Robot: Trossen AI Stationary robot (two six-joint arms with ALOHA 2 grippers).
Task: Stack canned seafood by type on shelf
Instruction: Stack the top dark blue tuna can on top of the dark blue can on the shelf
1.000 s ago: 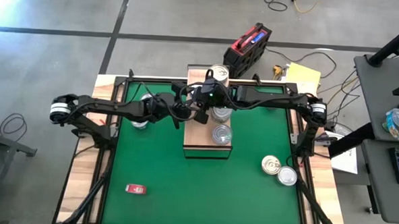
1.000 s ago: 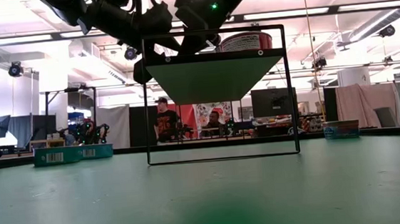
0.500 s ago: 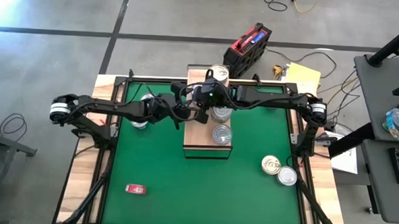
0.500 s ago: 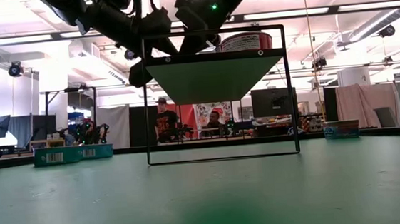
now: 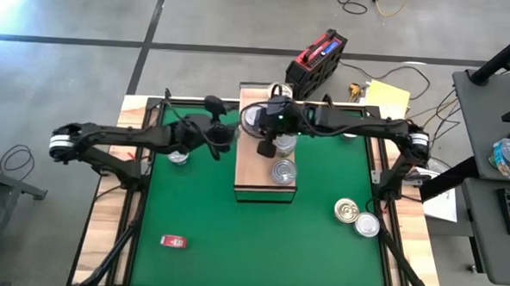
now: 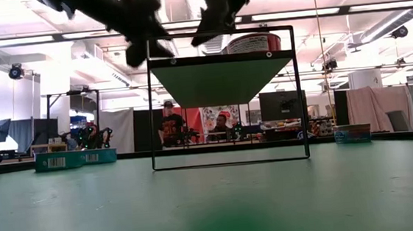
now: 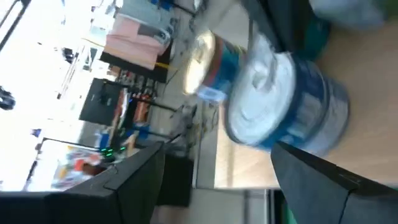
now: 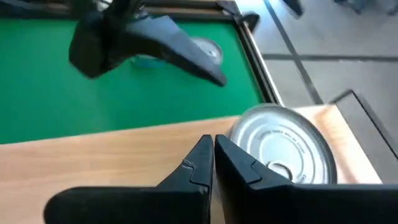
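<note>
The shelf [image 5: 246, 179] stands mid-table, with several tins of canned seafood standing on their bases on its board. A silver-lidded blue tin [image 5: 253, 117] sits near the shelf's far left; it also shows as the blue tin [image 7: 280, 106]. My left gripper [image 5: 229, 135] hangs open just left of the shelf, its fingers [image 7: 124, 186] short of that tin and clear of it. My right gripper [image 5: 266, 149] hovers shut above the board, and in its wrist view the right gripper [image 8: 213, 162] is beside a silver lid [image 8: 283, 149].
Two tins [image 5: 347, 211] [image 5: 367, 225] lie on the green mat at the near right. Another tin [image 5: 178, 157] sits under my left arm. A small red flat object [image 5: 174, 240] lies near the front left. More tins stand on the shelf [image 5: 284, 171] [image 5: 280, 91].
My left gripper has drawn back from the shelf toward the table's left edge and risen, rolling a little and staying open, which uncovers the blue tin on the board. My right gripper has risen and shifted slightly toward the right, staying shut.
</note>
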